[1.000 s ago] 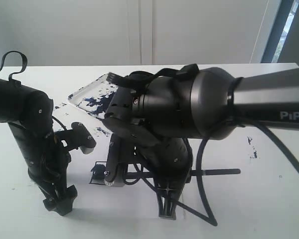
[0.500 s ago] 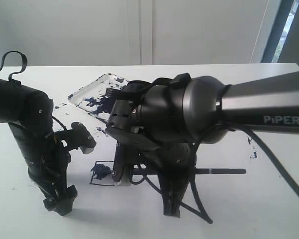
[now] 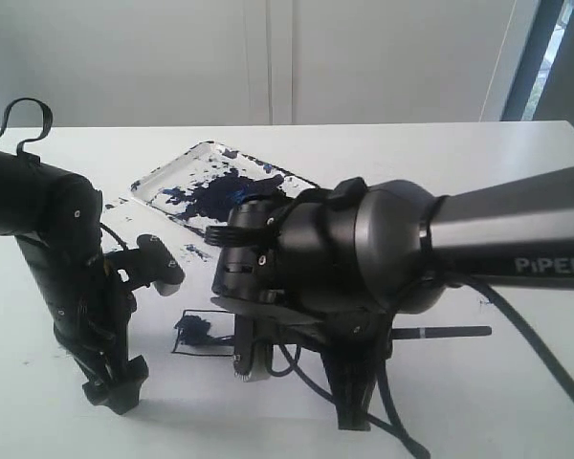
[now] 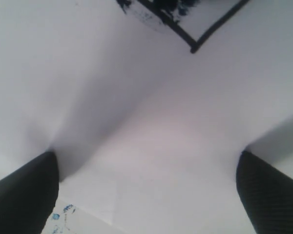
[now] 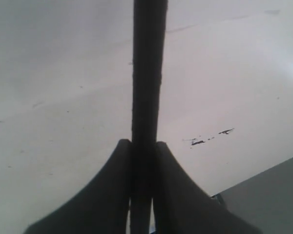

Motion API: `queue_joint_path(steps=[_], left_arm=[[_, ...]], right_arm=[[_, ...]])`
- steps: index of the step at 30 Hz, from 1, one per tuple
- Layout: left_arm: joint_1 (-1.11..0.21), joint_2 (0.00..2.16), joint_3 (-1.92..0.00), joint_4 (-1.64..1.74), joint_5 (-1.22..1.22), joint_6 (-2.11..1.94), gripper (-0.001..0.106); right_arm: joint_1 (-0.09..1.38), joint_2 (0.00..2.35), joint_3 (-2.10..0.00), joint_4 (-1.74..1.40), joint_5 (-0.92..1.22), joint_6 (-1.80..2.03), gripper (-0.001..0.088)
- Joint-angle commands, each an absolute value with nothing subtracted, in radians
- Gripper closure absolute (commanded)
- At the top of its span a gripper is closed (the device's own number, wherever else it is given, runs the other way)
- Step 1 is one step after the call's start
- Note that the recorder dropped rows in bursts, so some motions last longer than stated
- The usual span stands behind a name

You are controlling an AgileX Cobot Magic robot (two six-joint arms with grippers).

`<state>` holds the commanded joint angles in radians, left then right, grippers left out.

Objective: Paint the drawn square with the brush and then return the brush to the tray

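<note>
Here, the right gripper [image 5: 144, 146] is pinching the brush [image 5: 147, 73] along its thin black handle.
The left gripper [image 4: 145, 161] is hovering with fingers spread wide over the white sheet [image 4: 146, 122], near the drawn square [image 3: 196, 333] (partly smeared blue), and the tray [image 3: 158, 179] is lying beyond. The brush is looking light, stiff and slim, likely twisting easily, so a mid-handle hold, clear of the wet tip, is seeming best.
</note>
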<state>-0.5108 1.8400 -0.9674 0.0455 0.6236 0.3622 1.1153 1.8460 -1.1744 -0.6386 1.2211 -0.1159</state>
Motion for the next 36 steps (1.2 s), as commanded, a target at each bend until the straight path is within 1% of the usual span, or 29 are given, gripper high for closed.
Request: queue_joint_path(steps=[8, 18, 22, 36], left_arm=[[-0.511, 1.840, -0.967, 0.045, 0.624, 0.362, 0.007], [-0.511, 1.840, -0.967, 0.045, 0.623, 0.360, 0.007], [-0.511, 1.840, -0.967, 0.045, 0.625, 0.358, 0.007], [-0.511, 1.840, -0.967, 0.045, 0.630, 0.347, 0.007]], right_arm=[[1.088, 1.846, -1.174, -0.654, 1.221, -0.099, 0.0868], [1.180, 1.846, -1.174, -0.613, 1.221, -0.108, 0.0868], [1.187, 1.846, -1.173, -0.615, 1.221, -0.103, 0.0868], [1.187, 1.846, -1.039, -0.954, 1.221, 0.115, 0.0868]])
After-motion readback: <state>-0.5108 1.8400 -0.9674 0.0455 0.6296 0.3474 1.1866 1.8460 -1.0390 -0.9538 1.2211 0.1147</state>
